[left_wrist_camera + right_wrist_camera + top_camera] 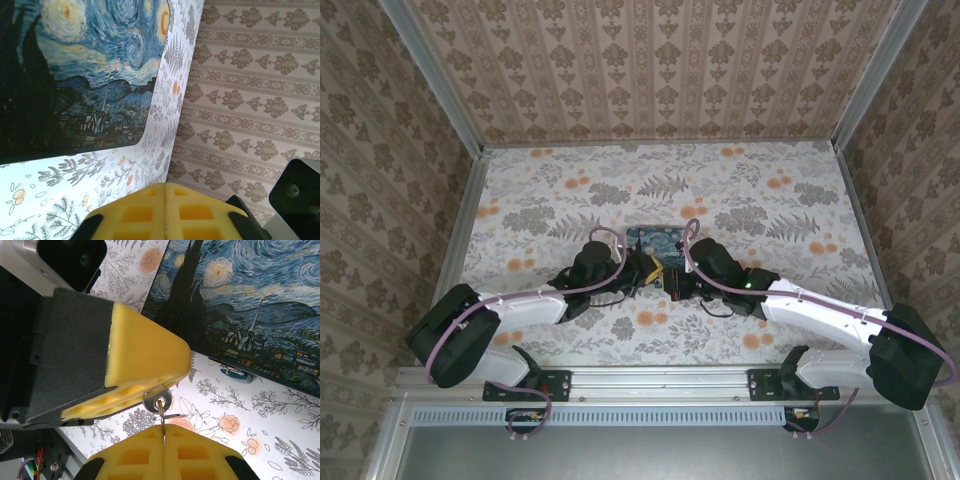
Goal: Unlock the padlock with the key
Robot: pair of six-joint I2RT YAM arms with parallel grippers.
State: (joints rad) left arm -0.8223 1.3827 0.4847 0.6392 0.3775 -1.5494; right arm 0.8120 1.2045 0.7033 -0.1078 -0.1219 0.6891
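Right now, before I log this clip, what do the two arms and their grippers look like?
The left arm and right arm have white links, bulky black joint housings and a mauve cable looping along each. A small green light glows on the right arm. The left gripper and right gripper carry yellow foam pads with square recesses, on black backing.

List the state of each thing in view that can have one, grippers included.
right gripper: shut on the key.
key: pinched upright, ring end up, not in the padlock.
left gripper: shut; its pad tip meets the key's ring, grip on it unclear.
padlock: lying on the table by the tin's edge, untouched; locked or not, too small to tell.
tin: flat, painted face up, apparently closed.
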